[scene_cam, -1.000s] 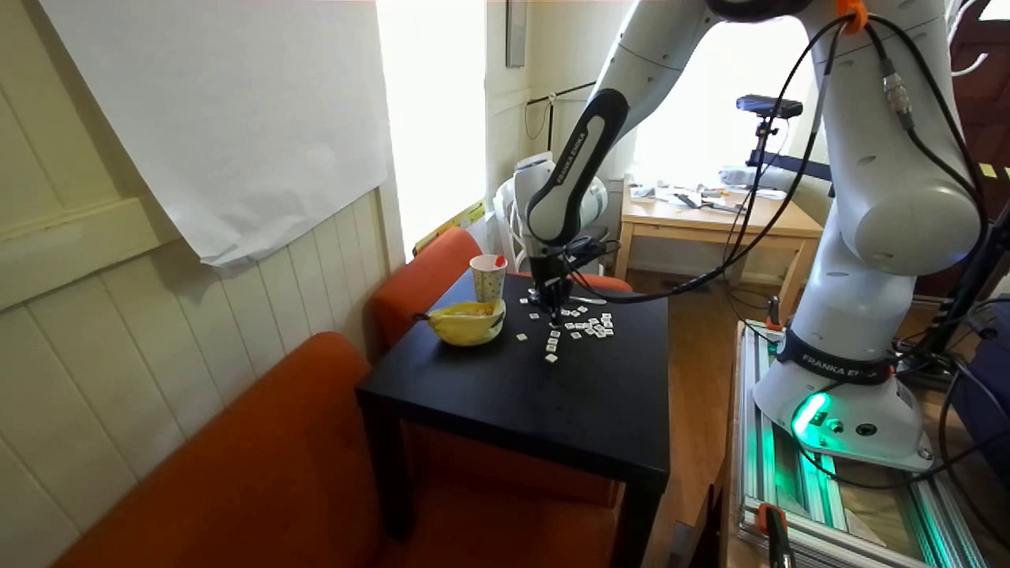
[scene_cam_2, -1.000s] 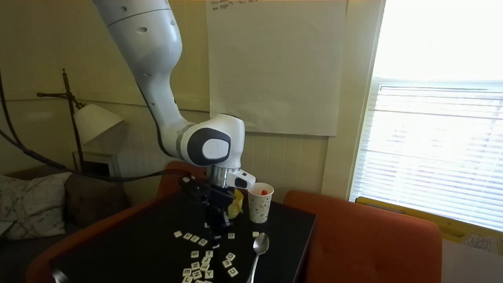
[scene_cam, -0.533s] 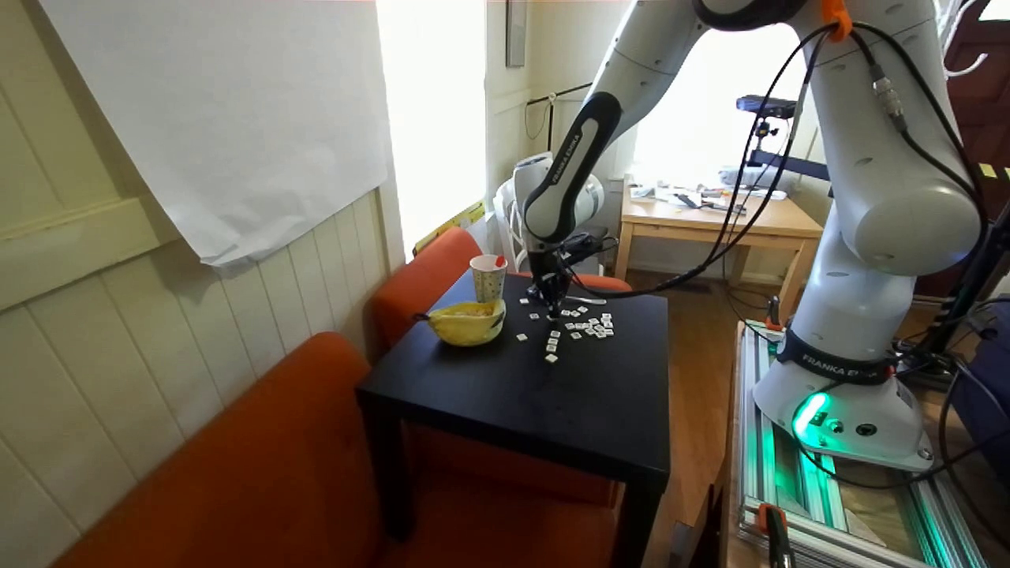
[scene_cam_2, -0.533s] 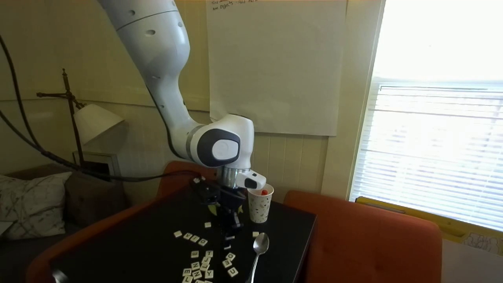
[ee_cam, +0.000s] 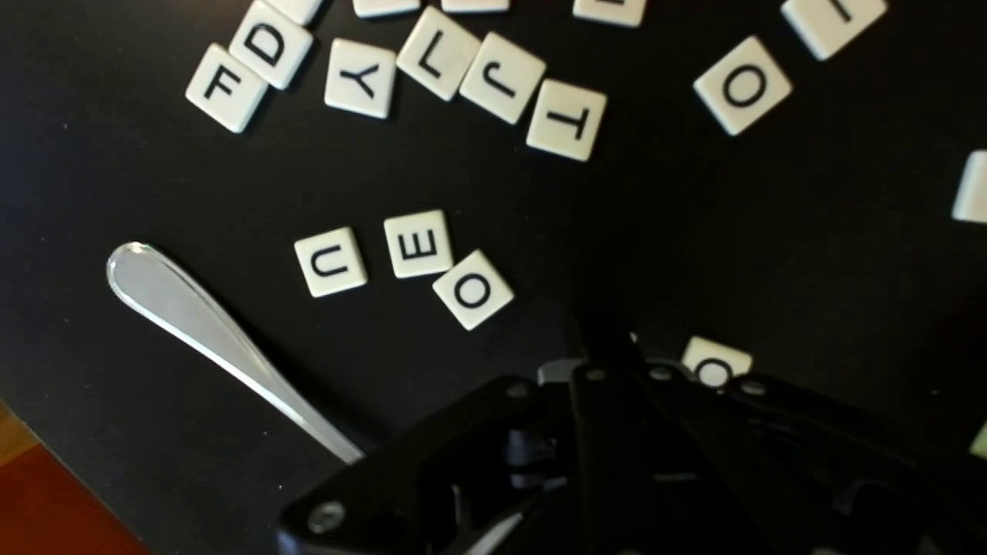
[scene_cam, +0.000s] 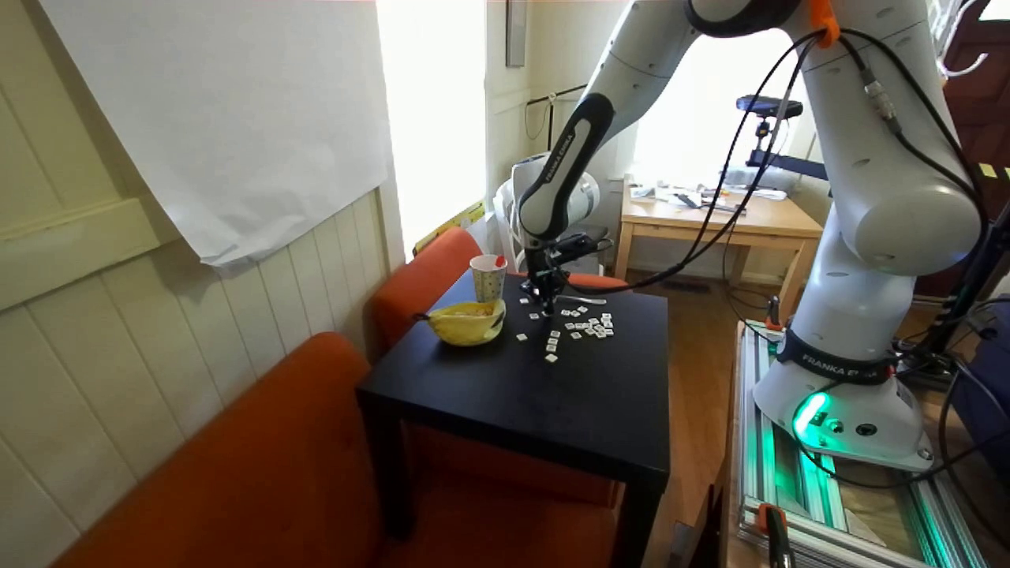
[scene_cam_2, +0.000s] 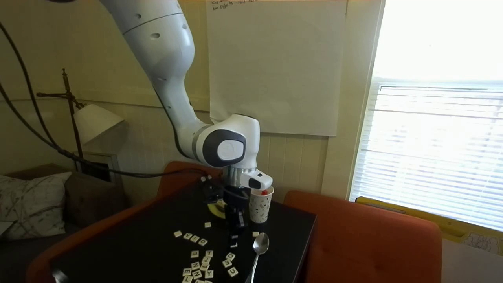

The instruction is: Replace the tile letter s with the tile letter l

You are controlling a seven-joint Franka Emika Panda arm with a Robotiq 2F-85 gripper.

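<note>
My gripper (scene_cam: 548,310) hangs low over the black table; it also shows in an exterior view (scene_cam_2: 234,237) and in the wrist view (ee_cam: 605,339). Its fingers are close together. A white tile (scene_cam_2: 234,245) shows at the fingertips, mostly covered by them; its letter is not clear. A row of tiles includes an O (scene_cam_2: 202,242). An O tile (ee_cam: 713,362) lies beside the gripper in the wrist view. A tile reading L (ee_cam: 439,54) lies in the cluster between Y and J. I can make out no tile reading S.
A metal spoon (scene_cam_2: 261,243) lies beside the gripper, its handle (ee_cam: 224,347) in the wrist view. A paper cup (scene_cam: 488,278) and a yellow bowl (scene_cam: 465,323) stand near the arm. Tiles U, E and O (ee_cam: 473,290) lie close by. Orange seats (scene_cam_2: 363,228) border the table.
My gripper has moved away from the row of tiles toward the cup and spoon. The white tile at its fingertips has moved with it. The loose tiles have not moved.
</note>
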